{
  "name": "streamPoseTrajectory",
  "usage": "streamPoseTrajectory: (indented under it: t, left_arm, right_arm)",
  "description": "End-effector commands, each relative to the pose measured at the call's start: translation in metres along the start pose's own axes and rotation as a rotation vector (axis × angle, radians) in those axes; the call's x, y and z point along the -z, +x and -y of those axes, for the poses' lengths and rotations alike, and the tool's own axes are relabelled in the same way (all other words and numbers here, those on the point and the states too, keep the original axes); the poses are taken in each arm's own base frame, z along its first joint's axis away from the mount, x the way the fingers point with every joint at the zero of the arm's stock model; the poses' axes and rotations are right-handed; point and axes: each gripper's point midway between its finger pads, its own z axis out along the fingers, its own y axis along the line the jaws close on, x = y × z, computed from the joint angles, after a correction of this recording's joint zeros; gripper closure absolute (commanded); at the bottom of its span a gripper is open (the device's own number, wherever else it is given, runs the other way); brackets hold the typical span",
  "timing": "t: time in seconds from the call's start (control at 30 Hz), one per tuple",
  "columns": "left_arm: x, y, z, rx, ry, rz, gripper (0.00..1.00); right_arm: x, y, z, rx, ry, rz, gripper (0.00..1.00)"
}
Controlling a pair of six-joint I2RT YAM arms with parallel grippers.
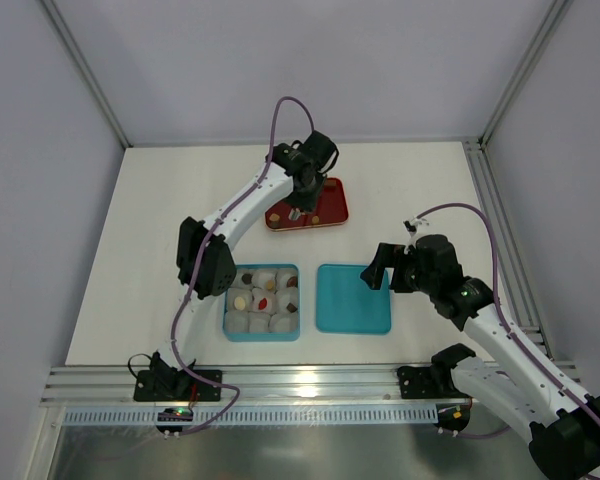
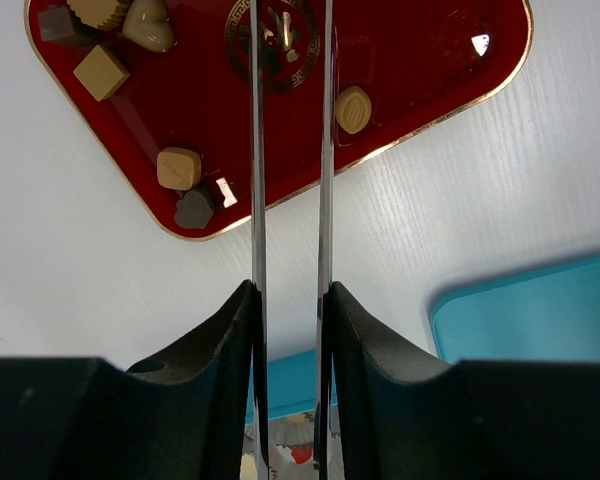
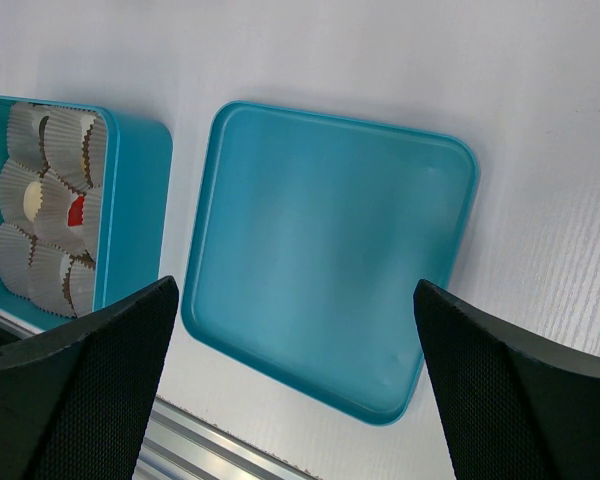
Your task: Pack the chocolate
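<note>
Several loose chocolate pieces lie on the red tray (image 1: 332,206), also in the left wrist view (image 2: 430,80): a tan square (image 2: 101,72), a tan rounded piece (image 2: 178,167), a dark one (image 2: 193,209), a tan oval (image 2: 353,109). My left gripper (image 1: 302,180) (image 2: 288,292) is shut on thin metal tweezers (image 2: 255,150), whose tips reach over the tray's gold emblem. I cannot tell whether they hold a piece. The teal box (image 1: 227,312) holds white paper cups, some with chocolate, such as a red piece (image 1: 263,301) (image 3: 76,210). My right gripper (image 1: 380,265) (image 3: 295,290) is open and empty above the teal lid (image 3: 330,250).
The teal lid (image 1: 353,298) lies flat right of the box, its corner in the left wrist view (image 2: 540,310). The box wall shows in the right wrist view (image 3: 130,200). An aluminium rail (image 1: 300,385) runs along the near table edge. Enclosure walls stand on all sides.
</note>
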Motion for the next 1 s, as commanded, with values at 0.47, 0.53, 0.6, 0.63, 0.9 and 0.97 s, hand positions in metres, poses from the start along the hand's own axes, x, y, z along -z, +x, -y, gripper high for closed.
streamPoseTrajectory:
  t: [0.47, 0.53, 0.6, 0.63, 0.9, 0.97]
  left_arm:
    - [0.033, -0.027, 0.004, 0.02, 0.044, 0.111, 0.77]
    - [0.037, -0.028, 0.004, 0.025, 0.048, 0.119, 0.77]
    - [0.044, -0.03, 0.003, 0.033, 0.05, 0.131, 0.77]
    - [0.044, -0.03, 0.002, 0.037, 0.051, 0.128, 0.78]
    - [0.058, -0.031, 0.001, 0.053, 0.054, 0.142, 0.78]
    - [0.059, -0.03, -0.001, 0.056, 0.053, 0.142, 0.78]
  right_arm:
    - [0.001, -0.002, -0.001, 0.005, -0.002, 0.013, 0.0]
    - [0.001, -0.003, -0.002, 0.004, -0.005, 0.017, 0.0]
    - [0.0, -0.002, -0.002, 0.002, -0.006, 0.014, 0.0]
    - [0.0, -0.002, -0.001, 0.001, -0.004, 0.014, 0.0]
    - [-0.001, -0.001, -0.001, -0.001, -0.006, 0.011, 0.0]
    - [-0.002, -0.001, -0.002, -0.002, -0.007, 0.012, 0.0]
